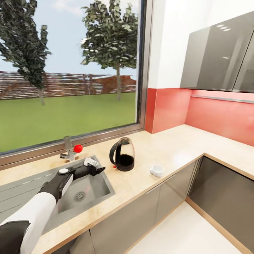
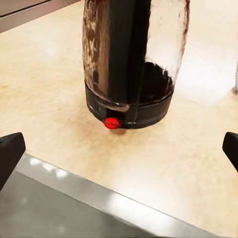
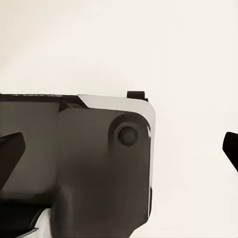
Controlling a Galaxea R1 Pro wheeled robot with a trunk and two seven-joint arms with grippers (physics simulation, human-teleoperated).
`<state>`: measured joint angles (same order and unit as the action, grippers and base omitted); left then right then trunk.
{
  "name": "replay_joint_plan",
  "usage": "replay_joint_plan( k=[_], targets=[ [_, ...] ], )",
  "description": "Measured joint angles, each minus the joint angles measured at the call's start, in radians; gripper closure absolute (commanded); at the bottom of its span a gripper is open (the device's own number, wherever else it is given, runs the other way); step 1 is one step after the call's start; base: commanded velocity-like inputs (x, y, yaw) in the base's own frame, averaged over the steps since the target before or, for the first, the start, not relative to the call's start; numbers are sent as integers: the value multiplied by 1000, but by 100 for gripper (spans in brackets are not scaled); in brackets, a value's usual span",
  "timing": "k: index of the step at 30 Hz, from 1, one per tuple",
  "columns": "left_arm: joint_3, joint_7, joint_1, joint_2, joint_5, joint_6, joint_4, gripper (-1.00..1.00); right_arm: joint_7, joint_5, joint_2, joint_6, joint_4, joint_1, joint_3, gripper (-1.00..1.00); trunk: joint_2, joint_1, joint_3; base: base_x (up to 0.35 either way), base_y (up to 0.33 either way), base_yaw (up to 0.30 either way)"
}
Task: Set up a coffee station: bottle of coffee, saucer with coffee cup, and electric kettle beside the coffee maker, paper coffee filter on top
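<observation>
The electric kettle [image 1: 122, 154] [image 2: 131, 64], clear glass with a black base and loop handle, stands upright on the kitchen countertop [image 1: 176, 144] just right of the sink. A white coffee cup [image 1: 156, 170] sits on the counter to the kettle's right, near the front edge. My left gripper [image 1: 97, 166] [image 2: 119, 151] hovers over the sink's right edge, open, pointing at the kettle's handle side and a short way from it. My right gripper [image 3: 119, 148] is open and empty above the robot's dark base. The coffee maker, bottle of coffee, kitchen shelf, paper coffee filter and saucer are out of view.
A steel sink [image 1: 88, 190] with a drainboard lies under my left arm. A faucet [image 1: 68, 148] with a red knob [image 1: 78, 148] stands behind it, below a large window. The counter turns a corner at the right under a red backsplash [image 1: 218, 116] and grey wall cabinets [image 1: 218, 53].
</observation>
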<state>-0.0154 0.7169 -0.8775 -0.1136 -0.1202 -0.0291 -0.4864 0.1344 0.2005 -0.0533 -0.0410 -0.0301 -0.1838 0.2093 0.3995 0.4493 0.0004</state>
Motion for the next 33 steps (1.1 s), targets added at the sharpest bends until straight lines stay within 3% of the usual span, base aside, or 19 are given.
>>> replay_joint_plan(
  k=[33],
  targets=[
    [1,-1,0,3,1,0,-3,-100,0,-2,1,0,0,0,0,-100,0,0,0,80,-39,0]
  ],
)
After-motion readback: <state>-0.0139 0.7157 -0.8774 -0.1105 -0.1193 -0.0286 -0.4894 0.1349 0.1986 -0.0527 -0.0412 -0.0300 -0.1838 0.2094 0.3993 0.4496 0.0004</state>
